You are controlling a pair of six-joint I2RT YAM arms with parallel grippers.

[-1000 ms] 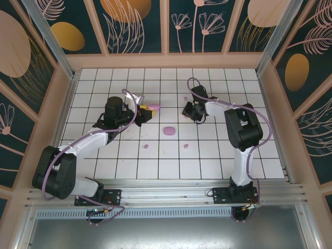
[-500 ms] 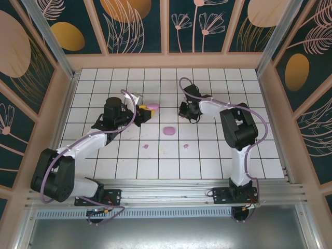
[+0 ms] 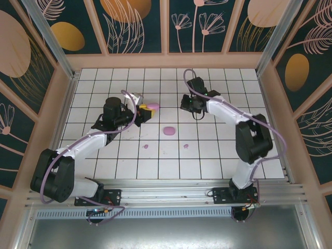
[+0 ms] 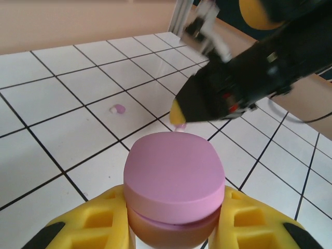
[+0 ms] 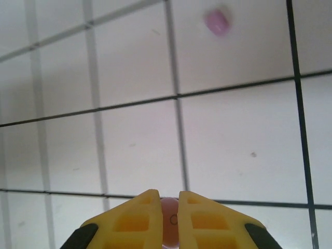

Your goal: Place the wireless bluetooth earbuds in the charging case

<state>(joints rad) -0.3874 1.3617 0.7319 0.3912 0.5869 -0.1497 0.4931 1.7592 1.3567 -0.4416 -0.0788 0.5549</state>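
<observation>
1. Your right gripper [image 5: 168, 196] has its yellow fingers nearly together, and the pinched earbud [image 5: 168, 220] is clamped in the narrow slit between them (only a pinkish sliver of it shows).
2. Ahead of those tips, a loose earbud [image 5: 217, 22] lies on the white tiled floor [image 5: 129, 150], apart from the gripper.
3. Your left gripper [image 3: 147, 110] is clamped on the held case [image 4: 174, 176], a lilac oval with a yellow finger pressed against each side and a seam running round it.
4. From above, the two grippers point toward each other across the far half of the floor. The left one is left of centre and the right one just right of centre, with a gap between them.
5. Nearer to you, the second case [image 3: 168, 130] lies alone around mid-floor.
6. Nearer still, the near-left earbud [image 3: 146, 146] and the near-right earbud [image 3: 185, 146] rest on the tiles, one either side of that case and well apart from both grippers.
</observation>
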